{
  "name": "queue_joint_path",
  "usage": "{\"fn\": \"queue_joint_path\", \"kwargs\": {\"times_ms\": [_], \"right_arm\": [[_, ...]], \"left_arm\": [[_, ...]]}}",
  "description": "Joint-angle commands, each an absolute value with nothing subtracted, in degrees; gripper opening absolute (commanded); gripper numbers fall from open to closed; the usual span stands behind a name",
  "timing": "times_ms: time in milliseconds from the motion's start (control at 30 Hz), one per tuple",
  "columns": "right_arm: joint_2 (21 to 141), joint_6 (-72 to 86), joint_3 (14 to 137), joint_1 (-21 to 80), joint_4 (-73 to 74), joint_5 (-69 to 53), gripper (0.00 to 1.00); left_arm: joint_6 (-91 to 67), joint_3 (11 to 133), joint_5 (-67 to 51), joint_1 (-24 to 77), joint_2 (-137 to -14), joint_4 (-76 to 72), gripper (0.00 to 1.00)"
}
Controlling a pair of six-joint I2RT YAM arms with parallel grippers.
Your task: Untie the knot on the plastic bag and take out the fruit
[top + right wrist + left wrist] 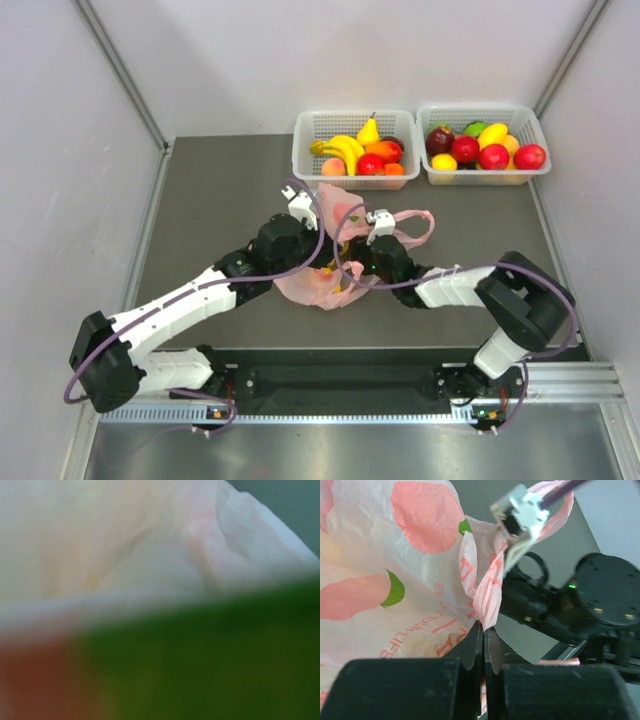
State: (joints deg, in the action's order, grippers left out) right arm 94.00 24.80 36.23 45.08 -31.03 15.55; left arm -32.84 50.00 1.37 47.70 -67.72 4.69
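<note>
From above, the plastic bag [318,290] slumps on the desk [210,200] under both arms. The right hand [352,268] is buried in film, so I cannot tell whether it is apart or together.

Left wrist: the left hand [483,632] is clamped on a twisted strand of the bag [487,592], which rises well above its fingertips. The film looks light, limp and slippery, so the bunched strand should hold best.

Right wrist: only blurred film and a green-orange smear, probably fruit [200,670].

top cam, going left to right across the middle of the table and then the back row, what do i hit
middle: left arm → plastic bag → right arm. back row: basket with bananas → basket with red fruit
</note>
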Motion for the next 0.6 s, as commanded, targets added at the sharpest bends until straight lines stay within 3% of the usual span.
{"fn": "queue_joint_path", "kwargs": {"times_ms": [0,100,267,567], "right_arm": [[85.8,24.3,33.4,44.6,-32.7,12.2,0.08],[77.1,24.0,31.2,44.6,-23.9,9.9,0.00],[62.6,23.7,31.3,44.5,1.3,1.8,0.00],[26.7,24.7,31.4,44.6,21.7,-12.0,0.00]], "left_arm": [[-32.8,49.7,1.0,47.3,-65.7,1.7,0.00],[-32.3,49.8,2.5,46.9,-65.4,2.8,0.00],[-32.1,49.3,4.2,45.5,-64.9,3.3,0.00],[-32.4,47.7,1.6,41.0,-66.0,2.1,0.00]]}}
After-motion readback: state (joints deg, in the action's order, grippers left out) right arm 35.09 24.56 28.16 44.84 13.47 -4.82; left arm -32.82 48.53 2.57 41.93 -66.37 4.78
